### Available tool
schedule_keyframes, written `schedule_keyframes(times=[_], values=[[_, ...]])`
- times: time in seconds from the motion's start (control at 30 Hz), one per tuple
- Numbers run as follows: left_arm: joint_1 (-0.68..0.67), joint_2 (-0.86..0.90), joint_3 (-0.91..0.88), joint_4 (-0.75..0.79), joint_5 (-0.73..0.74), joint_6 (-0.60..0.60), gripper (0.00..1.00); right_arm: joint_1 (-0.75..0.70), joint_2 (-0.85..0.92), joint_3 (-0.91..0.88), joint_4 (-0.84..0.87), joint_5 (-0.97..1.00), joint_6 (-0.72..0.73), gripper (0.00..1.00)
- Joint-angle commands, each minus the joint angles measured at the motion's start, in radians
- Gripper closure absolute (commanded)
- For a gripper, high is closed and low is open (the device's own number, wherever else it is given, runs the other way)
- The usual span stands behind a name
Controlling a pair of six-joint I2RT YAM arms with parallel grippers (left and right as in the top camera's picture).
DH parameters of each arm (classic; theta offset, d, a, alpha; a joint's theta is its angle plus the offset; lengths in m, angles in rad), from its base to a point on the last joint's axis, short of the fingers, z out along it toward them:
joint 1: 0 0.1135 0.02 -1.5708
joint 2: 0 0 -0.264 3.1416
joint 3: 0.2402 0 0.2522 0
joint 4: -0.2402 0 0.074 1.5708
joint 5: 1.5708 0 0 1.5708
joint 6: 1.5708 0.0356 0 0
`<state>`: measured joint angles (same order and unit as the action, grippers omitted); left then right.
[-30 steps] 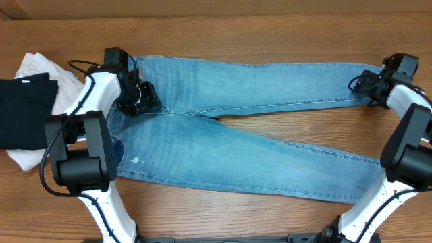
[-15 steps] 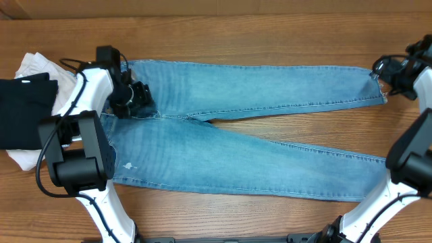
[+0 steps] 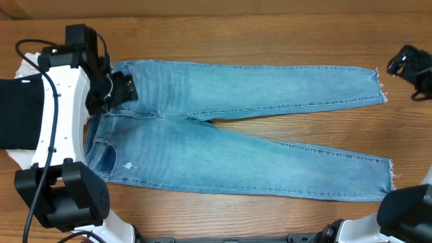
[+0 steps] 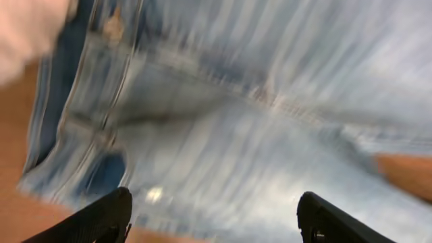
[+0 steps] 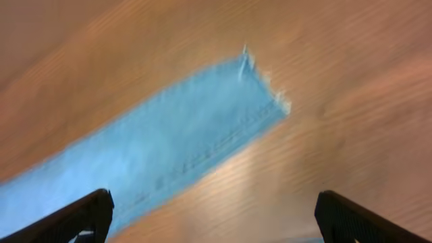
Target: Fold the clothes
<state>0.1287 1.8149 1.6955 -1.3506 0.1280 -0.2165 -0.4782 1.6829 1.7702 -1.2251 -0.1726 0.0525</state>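
The light-blue jeans (image 3: 229, 128) lie spread flat on the wooden table (image 3: 283, 40), waistband at the left and both legs running right to frayed hems. My left gripper (image 3: 120, 90) hovers over the seat area by the waistband. In the blurred left wrist view the left gripper (image 4: 216, 223) is open, with only the denim (image 4: 223, 121) below and nothing between the fingers (image 4: 101, 217). My right gripper (image 3: 403, 66) is off to the right of the upper leg's hem. The right wrist view shows the right gripper (image 5: 216, 219) open above bare wood, the hem (image 5: 223, 128) ahead of it.
A black garment (image 3: 17, 111) lies on a white garment (image 3: 23, 160) at the table's left edge, right beside the waistband and under my left arm (image 3: 61, 101). Bare wood shows between the two legs and beyond the hems.
Both grippers have opened and let go of the denim. The left one drew back leftward; the right one pulled away rightward from the upper hem. The jeans now lie flatter.
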Motion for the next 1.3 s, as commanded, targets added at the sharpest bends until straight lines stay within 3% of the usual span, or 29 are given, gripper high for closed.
schedule_keyframes(times=[0.0, 0.13, 0.23, 0.27, 0.57, 0.73, 0.87, 0.97, 1.27], values=[[0.001, 0.001, 0.008, -0.077, -0.093, 0.021, 0.18, 0.000, -0.005, 0.007, -0.097, -0.049, 0.041, 0.00], [0.005, 0.000, 0.008, -0.073, -0.184, -0.012, 0.16, 0.002, -0.005, 0.002, -0.109, -0.053, 0.051, 0.00], [0.016, 0.005, 0.007, 0.026, -0.090, 0.108, 0.13, 0.011, -0.005, 0.002, -0.109, -0.071, 0.050, 0.00], [0.022, 0.017, 0.007, 0.078, 0.014, 0.206, 0.16, 0.020, -0.005, 0.002, -0.101, -0.072, 0.049, 0.00], [0.107, 0.161, 0.007, 0.192, 0.095, 0.262, 0.37, 0.026, -0.005, 0.002, -0.100, -0.075, 0.049, 0.00], [0.135, 0.276, 0.007, 0.257, 0.101, 0.254, 0.30, 0.026, -0.005, 0.002, -0.100, -0.077, 0.049, 0.00], [0.154, 0.340, 0.007, 0.237, -0.011, 0.201, 0.34, 0.026, -0.005, 0.002, -0.101, -0.076, 0.048, 0.00], [0.184, 0.341, 0.008, 0.215, -0.106, 0.119, 0.36, 0.026, -0.005, 0.002, -0.096, -0.076, 0.048, 0.00], [0.310, 0.285, 0.008, 0.206, -0.109, 0.088, 0.37, 0.026, -0.003, 0.002, -0.089, -0.073, 0.048, 0.00]])
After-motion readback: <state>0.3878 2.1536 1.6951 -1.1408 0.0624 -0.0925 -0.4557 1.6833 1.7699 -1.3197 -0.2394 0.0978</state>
